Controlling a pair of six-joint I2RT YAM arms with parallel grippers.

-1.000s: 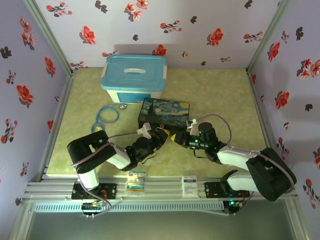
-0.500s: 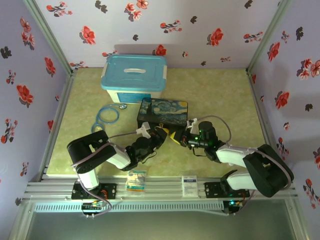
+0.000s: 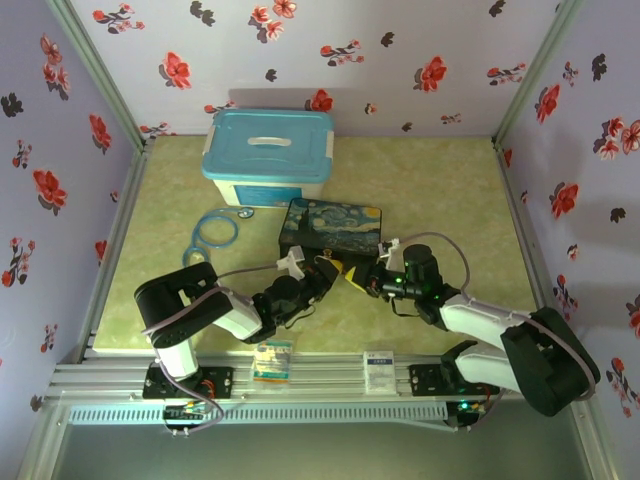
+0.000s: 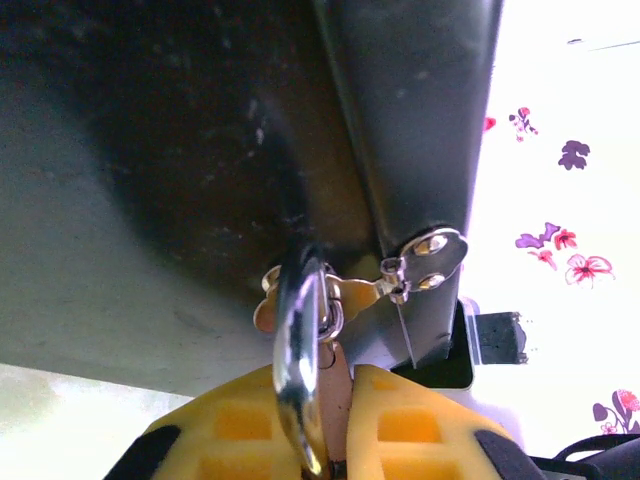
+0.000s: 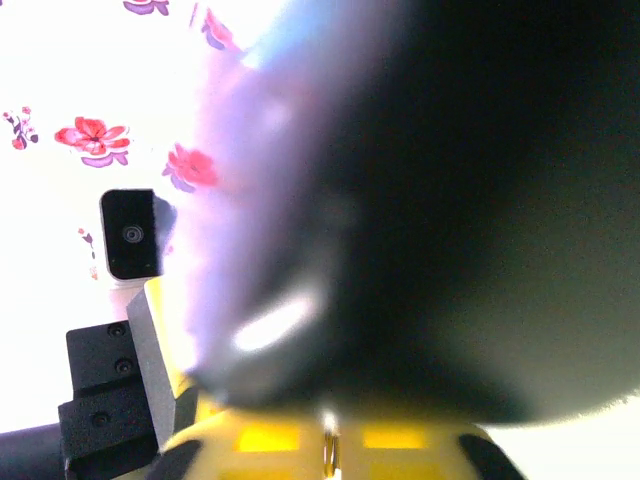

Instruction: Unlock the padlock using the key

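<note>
Shifted: right hand and painted box both nudged toward 3 o'clock | left hand clamps padlock hanging at the hasp, steadying it for unlocking, I judge | right hand's closure: I cannot tell.

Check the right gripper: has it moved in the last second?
Yes, slightly. The right gripper has shifted to the right, judged against the white card lying nearer the arm bases.

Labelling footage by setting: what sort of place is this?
Probably a staged robot test booth, not a home: flower-print walls box in a green-topped table, with a left arm and right arm bolted to a metal rail at its near edge.
</note>
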